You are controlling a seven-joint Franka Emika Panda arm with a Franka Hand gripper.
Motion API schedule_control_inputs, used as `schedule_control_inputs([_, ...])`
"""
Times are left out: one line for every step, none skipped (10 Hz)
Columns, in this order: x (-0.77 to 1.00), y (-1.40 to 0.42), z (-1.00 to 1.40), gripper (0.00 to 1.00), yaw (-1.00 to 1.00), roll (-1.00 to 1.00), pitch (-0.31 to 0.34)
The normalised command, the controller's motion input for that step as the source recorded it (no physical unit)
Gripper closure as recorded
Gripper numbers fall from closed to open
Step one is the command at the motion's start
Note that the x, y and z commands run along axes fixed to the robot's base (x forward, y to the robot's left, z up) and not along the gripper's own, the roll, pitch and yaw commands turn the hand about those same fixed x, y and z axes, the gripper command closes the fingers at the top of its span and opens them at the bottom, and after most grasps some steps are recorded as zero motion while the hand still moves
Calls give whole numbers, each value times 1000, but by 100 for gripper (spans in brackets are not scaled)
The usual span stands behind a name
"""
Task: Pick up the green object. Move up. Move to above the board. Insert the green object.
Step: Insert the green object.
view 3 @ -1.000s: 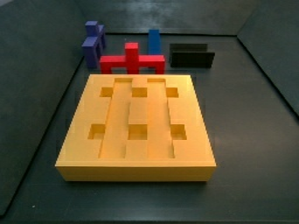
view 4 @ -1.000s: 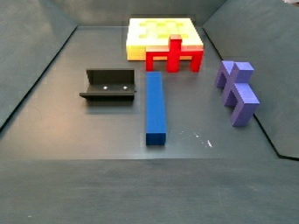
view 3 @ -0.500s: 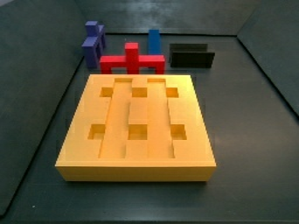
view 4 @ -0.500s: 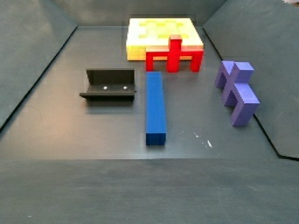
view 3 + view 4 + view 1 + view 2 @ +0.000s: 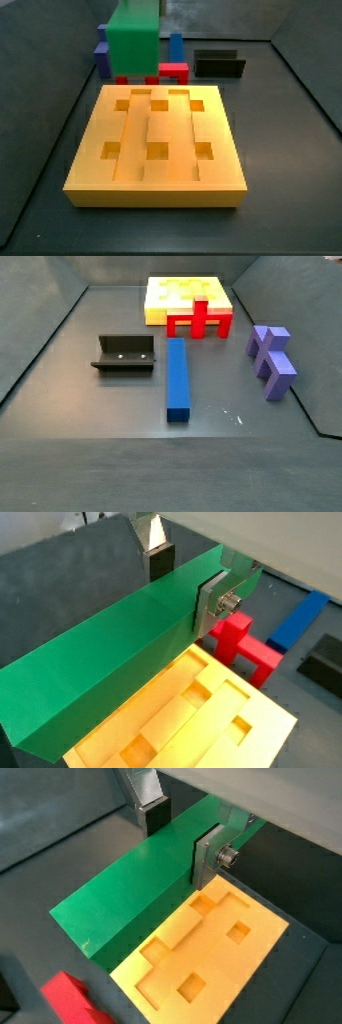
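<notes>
Both wrist views: gripper (image 5: 187, 577) (image 5: 182, 836) clamped on green bar (image 5: 114, 662) (image 5: 140, 893), hanging over board (image 5: 201, 727) (image 5: 214, 948). Side view: bar (image 5: 134, 35) at upper left, behind board (image 5: 154, 140). Side view: board (image 5: 185, 296) at top, no gripper.

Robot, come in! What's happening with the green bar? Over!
Gripper shut on green bar, above the board. Not inserted yet. Holes look clear.

Side views face oppositely, sharing board (image 5: 156, 135); wrist views overlook gripper (image 5: 187, 580).
</notes>
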Motion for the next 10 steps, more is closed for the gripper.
schedule_control_inputs([0,-206,-903,100,0,234,-77])
schedule_control_inputs([0,-163,-831,100,0,246,-101])
schedule_control_inputs([0,-154,-800,100,0,260,-106])
schedule_control_inputs([14,-86,-866,100,-29,236,-73])
schedule_control_inputs([0,0,-1000,100,-57,177,-24])
schedule_control_inputs([-63,46,-1000,100,-120,3,-90])
schedule_control_inputs([-180,77,-846,100,-103,-70,-179])
schedule_control_inputs([-51,31,-697,100,-17,-126,-216])
schedule_control_inputs([-34,26,-646,100,-20,-153,-229])
schedule_control_inputs([-114,0,-540,100,-69,-214,-236])
